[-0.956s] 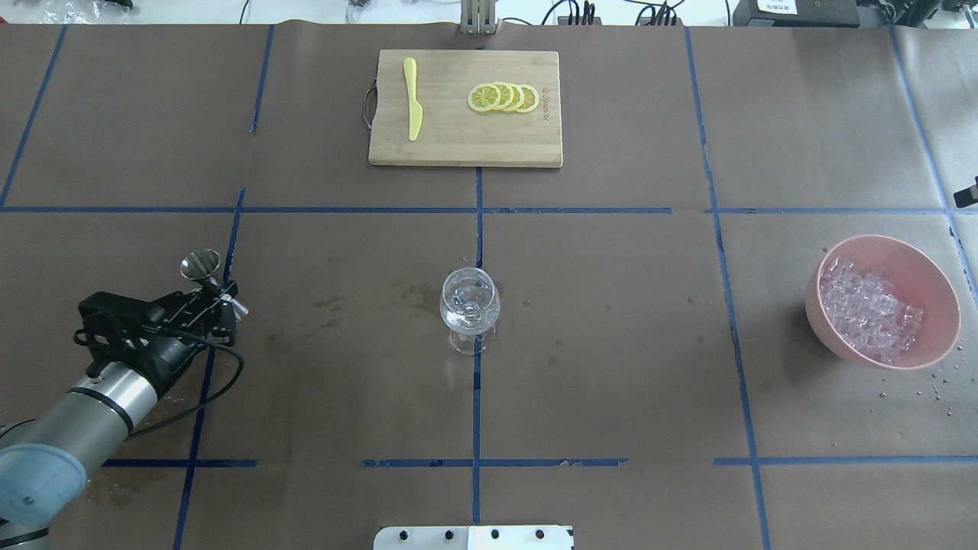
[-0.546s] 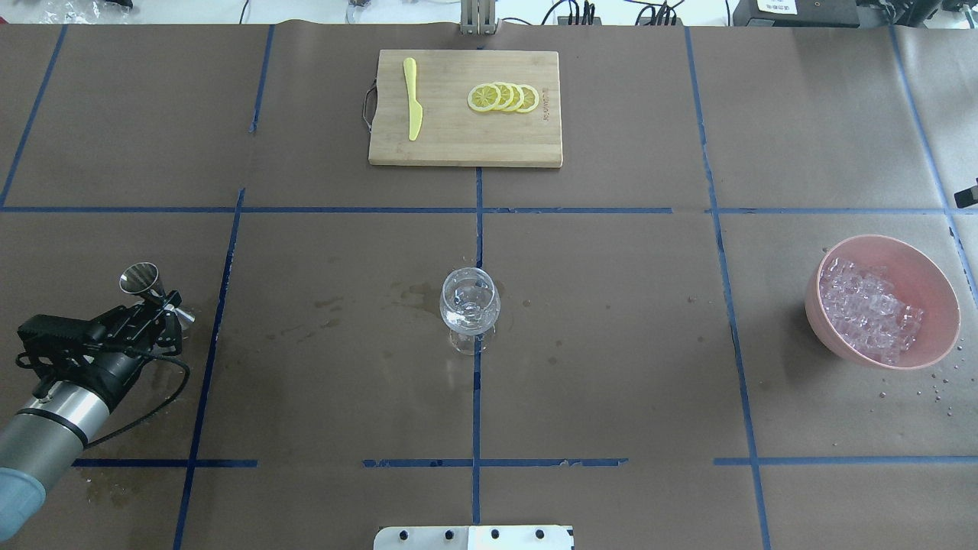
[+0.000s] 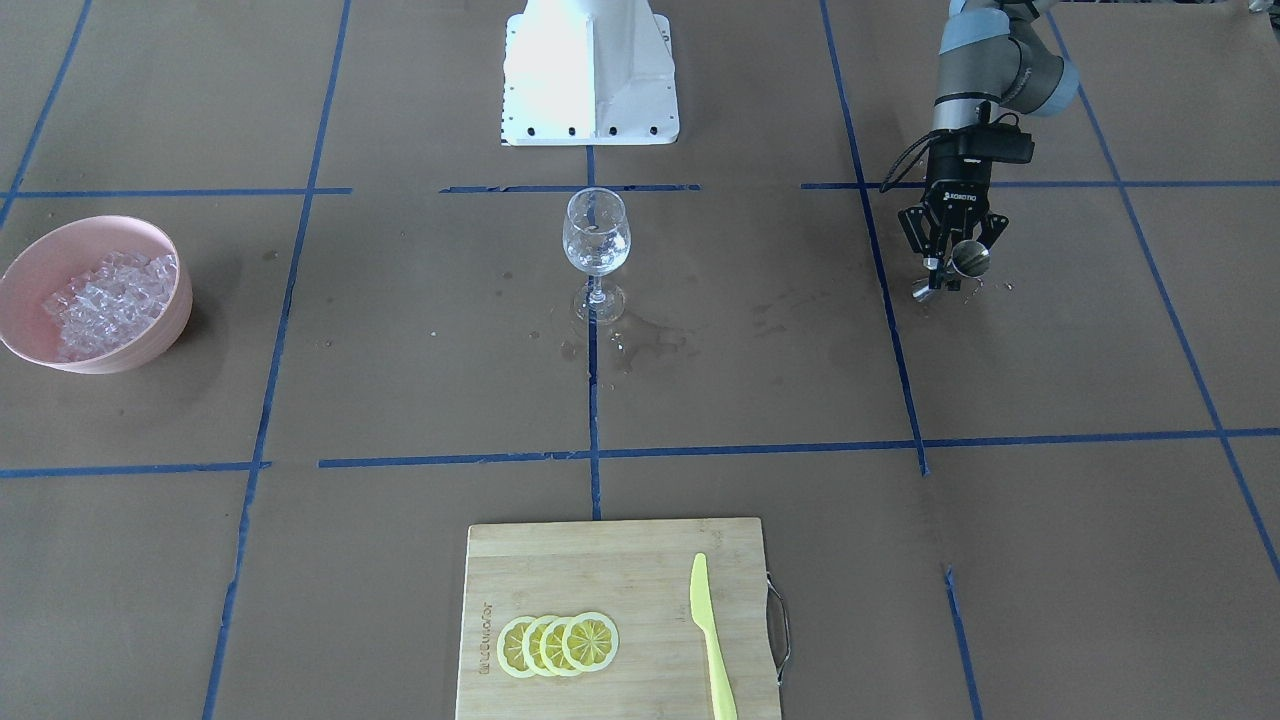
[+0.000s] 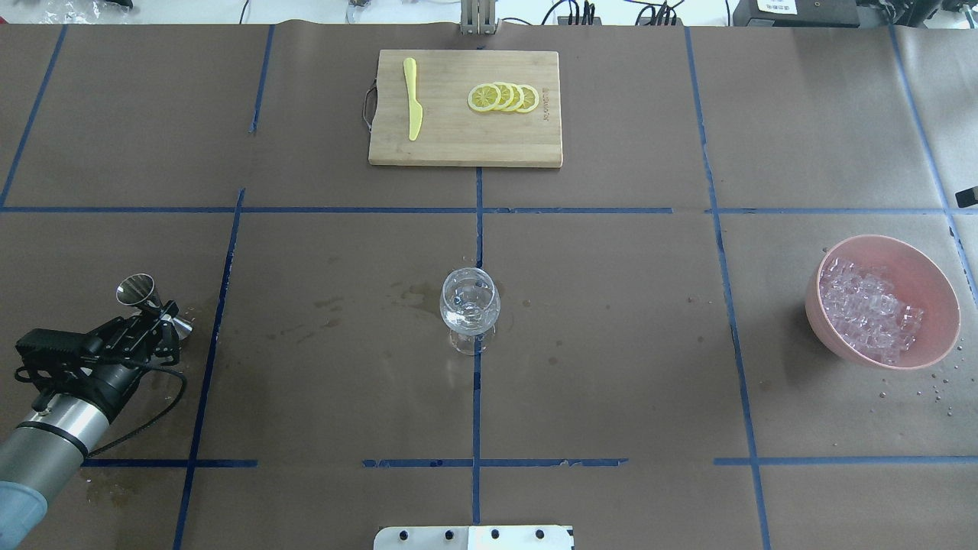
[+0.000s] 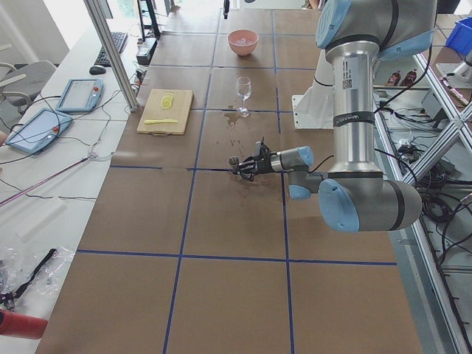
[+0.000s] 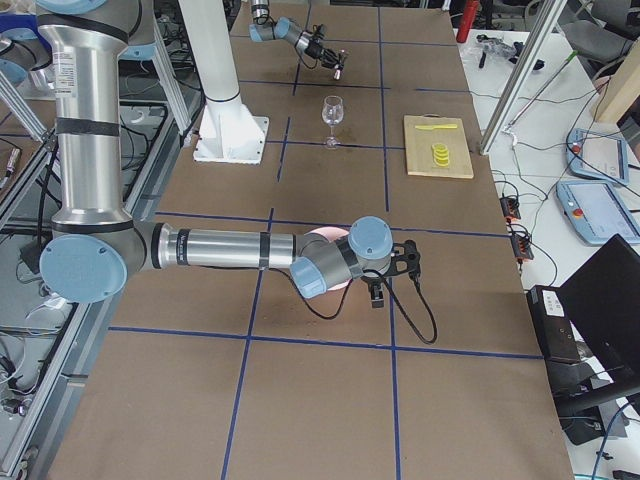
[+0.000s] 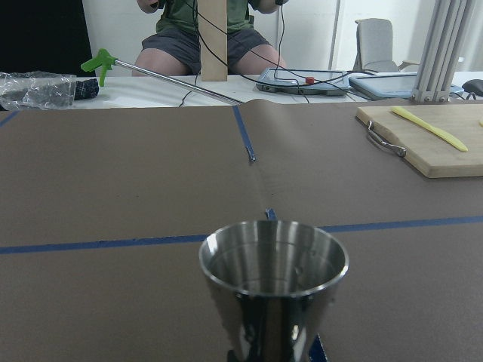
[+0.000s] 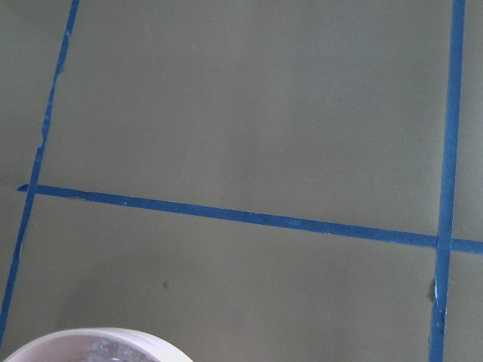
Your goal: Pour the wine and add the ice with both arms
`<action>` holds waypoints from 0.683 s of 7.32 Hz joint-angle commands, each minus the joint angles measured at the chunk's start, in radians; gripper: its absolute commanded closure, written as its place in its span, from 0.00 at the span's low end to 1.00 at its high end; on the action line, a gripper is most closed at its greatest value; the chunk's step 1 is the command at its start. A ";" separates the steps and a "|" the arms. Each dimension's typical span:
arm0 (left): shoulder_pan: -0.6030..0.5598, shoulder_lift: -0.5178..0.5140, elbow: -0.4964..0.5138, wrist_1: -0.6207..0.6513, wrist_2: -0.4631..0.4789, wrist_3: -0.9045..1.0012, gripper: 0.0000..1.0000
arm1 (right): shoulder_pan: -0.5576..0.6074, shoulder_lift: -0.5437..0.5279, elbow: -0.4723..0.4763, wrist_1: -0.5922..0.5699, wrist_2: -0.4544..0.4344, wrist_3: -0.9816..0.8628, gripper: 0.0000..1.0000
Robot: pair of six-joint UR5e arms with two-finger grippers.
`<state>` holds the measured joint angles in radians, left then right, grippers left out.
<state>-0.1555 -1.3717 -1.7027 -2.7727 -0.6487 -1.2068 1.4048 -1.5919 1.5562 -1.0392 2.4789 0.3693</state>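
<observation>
On the near left, the left gripper (image 4: 162, 315) was clamped on the waist of the steel jigger (image 4: 137, 290). The right gripper (image 6: 376, 288) hung near the pink bowl (image 4: 928, 263) holding the ice (image 4: 867, 309); whether its fingers were closed, I cannot tell. The wine glass (image 4: 469, 304) stood at the centre, seemingly with a little clear wine.

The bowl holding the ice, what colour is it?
The bowl is pale pink; the overhead exterior view shows it best.
</observation>
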 commanded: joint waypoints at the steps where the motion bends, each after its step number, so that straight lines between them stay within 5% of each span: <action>1: 0.011 -0.001 0.024 0.001 0.010 -0.011 0.87 | -0.001 0.001 -0.002 0.001 0.000 -0.001 0.00; 3: 0.019 -0.006 0.029 -0.002 0.032 -0.011 0.81 | -0.001 0.001 -0.001 0.001 0.000 0.000 0.00; 5: 0.021 -0.007 0.023 -0.004 0.031 -0.008 0.30 | -0.001 0.001 -0.001 0.001 0.000 0.000 0.00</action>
<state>-0.1366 -1.3781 -1.6778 -2.7757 -0.6182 -1.2173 1.4041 -1.5908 1.5554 -1.0387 2.4789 0.3696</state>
